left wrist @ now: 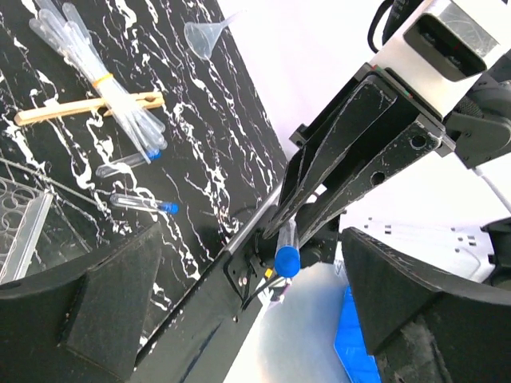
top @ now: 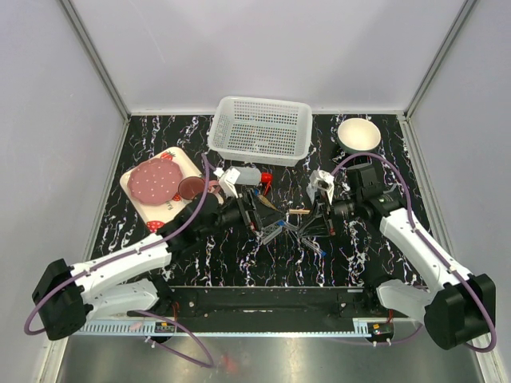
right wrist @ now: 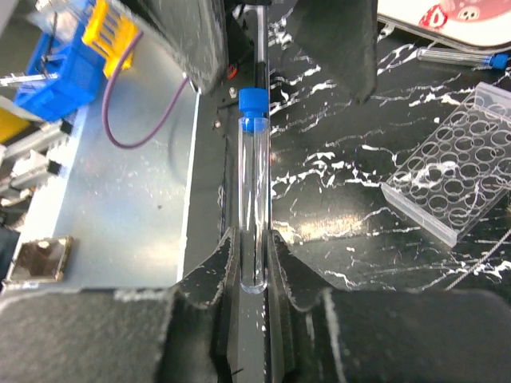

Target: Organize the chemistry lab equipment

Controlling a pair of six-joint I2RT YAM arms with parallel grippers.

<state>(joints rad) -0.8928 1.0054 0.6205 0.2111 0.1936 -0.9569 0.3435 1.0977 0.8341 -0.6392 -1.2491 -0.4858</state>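
Observation:
My right gripper (right wrist: 253, 239) is shut on a clear blue-capped test tube (right wrist: 252, 175) and holds it above the table. In the left wrist view this tube (left wrist: 286, 249) points its cap between my left gripper's (left wrist: 254, 255) wide-open, empty fingers. The tube touches neither finger. On the table lie three more test tubes (left wrist: 144, 203), a bundle of clear pipettes (left wrist: 120, 96), a wooden stick (left wrist: 88, 108), a small clear funnel (left wrist: 204, 36) and the tube rack (right wrist: 455, 183). The red-capped bottle (top: 251, 177) lies behind the left gripper (top: 257, 214).
A white mesh basket (top: 259, 128) stands at the back centre and a white bowl (top: 358, 134) at the back right. The strawberry-print tray (top: 136, 199) with a pink plate and mug is at the left. The metal frame edge (right wrist: 144, 183) runs along the front.

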